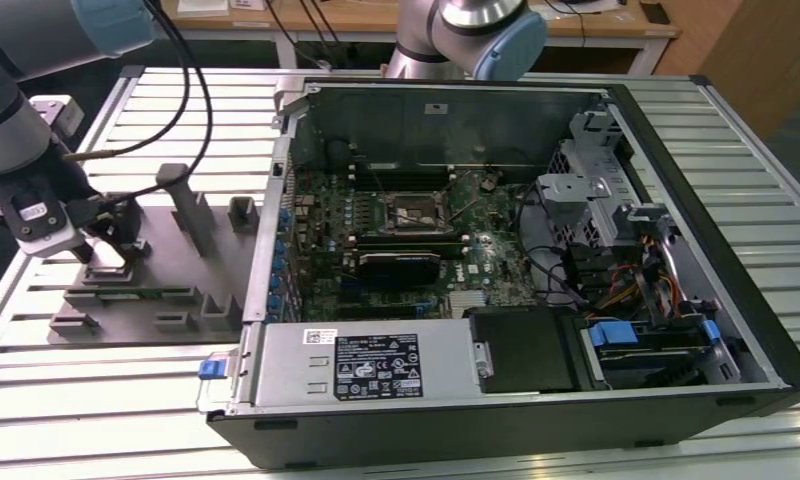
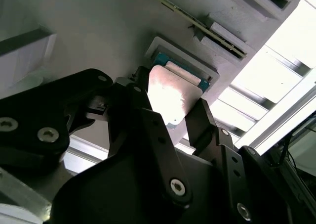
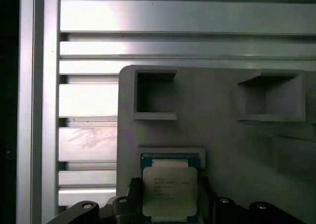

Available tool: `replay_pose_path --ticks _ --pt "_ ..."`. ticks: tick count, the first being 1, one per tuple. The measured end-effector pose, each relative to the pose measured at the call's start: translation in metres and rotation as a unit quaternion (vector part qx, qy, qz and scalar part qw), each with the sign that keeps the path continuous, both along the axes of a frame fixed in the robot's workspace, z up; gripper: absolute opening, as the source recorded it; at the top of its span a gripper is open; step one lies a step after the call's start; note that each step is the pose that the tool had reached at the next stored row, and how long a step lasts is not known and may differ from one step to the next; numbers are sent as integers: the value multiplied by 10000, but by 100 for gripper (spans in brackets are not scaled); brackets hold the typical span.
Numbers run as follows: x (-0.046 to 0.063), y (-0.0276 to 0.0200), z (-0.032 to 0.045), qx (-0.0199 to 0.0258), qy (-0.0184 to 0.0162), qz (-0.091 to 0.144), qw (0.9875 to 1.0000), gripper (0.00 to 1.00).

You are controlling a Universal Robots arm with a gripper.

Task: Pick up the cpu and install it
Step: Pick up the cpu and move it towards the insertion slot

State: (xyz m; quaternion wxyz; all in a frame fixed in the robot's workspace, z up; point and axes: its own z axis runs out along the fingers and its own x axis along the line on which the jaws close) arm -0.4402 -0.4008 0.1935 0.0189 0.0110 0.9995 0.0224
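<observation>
The cpu (image 3: 170, 192), a small square chip with a silvery top plate and a green rim, lies in a shallow pocket of the grey fixture tray (image 1: 173, 305) at the exterior view's left. My gripper (image 1: 96, 250) is lowered onto that pocket. In both wrist views its black fingers (image 2: 200, 117) press against two opposite edges of the cpu (image 2: 174, 93), so the gripper (image 3: 169, 184) is shut on it. The chip still sits level in its pocket. The motherboard socket (image 1: 411, 212) lies open inside the computer case (image 1: 507, 250), well to the exterior view's right of the gripper.
Upright posts and blocks (image 1: 184, 205) rise from the tray close to the gripper. Two empty square recesses (image 3: 155, 93) lie in the tray beyond the chip. The case's metal wall (image 1: 269, 230) stands between the tray and the board. A second arm's base (image 1: 467, 35) sits behind the case.
</observation>
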Motion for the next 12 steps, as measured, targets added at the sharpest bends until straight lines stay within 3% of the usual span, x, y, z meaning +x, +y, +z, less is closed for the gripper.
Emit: replay_pose_path --ticks 12 --pt "0 0 205 79 -1 0 10000 54"
